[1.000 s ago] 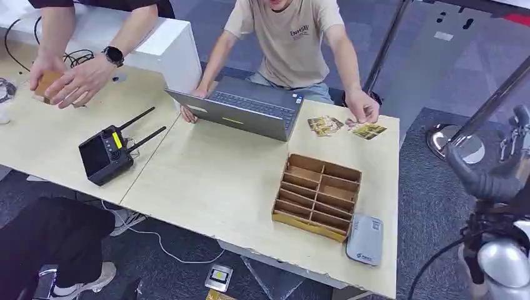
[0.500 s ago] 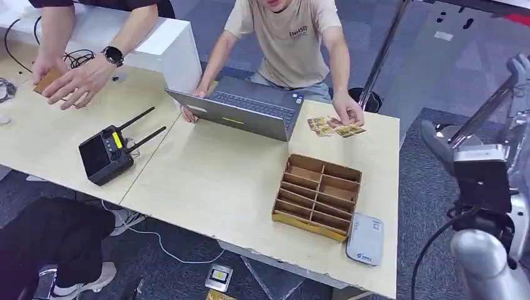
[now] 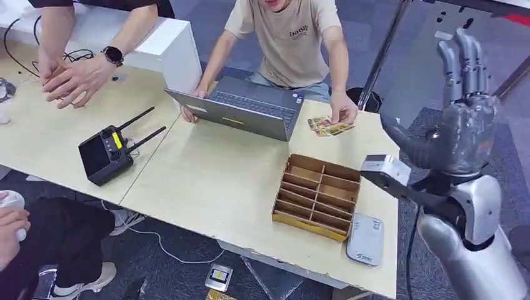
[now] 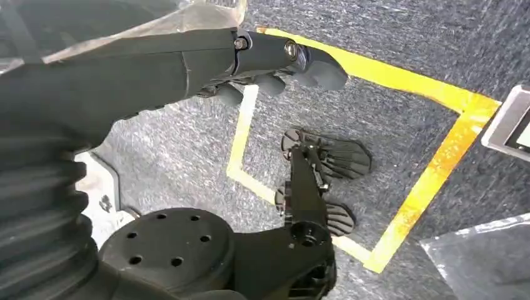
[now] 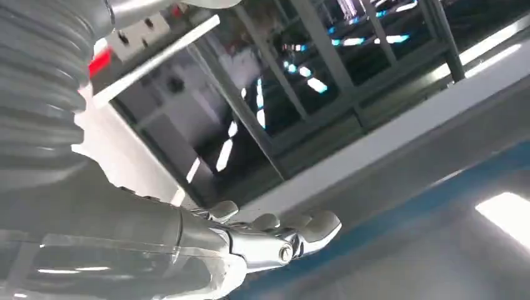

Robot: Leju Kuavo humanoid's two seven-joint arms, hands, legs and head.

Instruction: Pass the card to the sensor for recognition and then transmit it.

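**Camera setup: head high over table, wrist cams pointing opposite ways**

Head view: high on the body, looking forward and down across the table (image 3: pixel 206 181), mid-range; right hand (image 3: pixel 459 119) raised close at the frame's right side. Left wrist view: close behind the left hand (image 4: pixel 275 62), facing down at carpet floor (image 4: pixel 400 37) with yellow tape (image 4: pixel 431 181). Right wrist view: close behind the right hand (image 5: pixel 275 234), tilted up at ceiling beams (image 5: pixel 350 81). Head and right wrist views share the right hand.

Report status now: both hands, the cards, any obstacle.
Right hand raised, open, empty. Left hand hanging low, empty. Yellow picture cards under person's hand, beside grey laptop.
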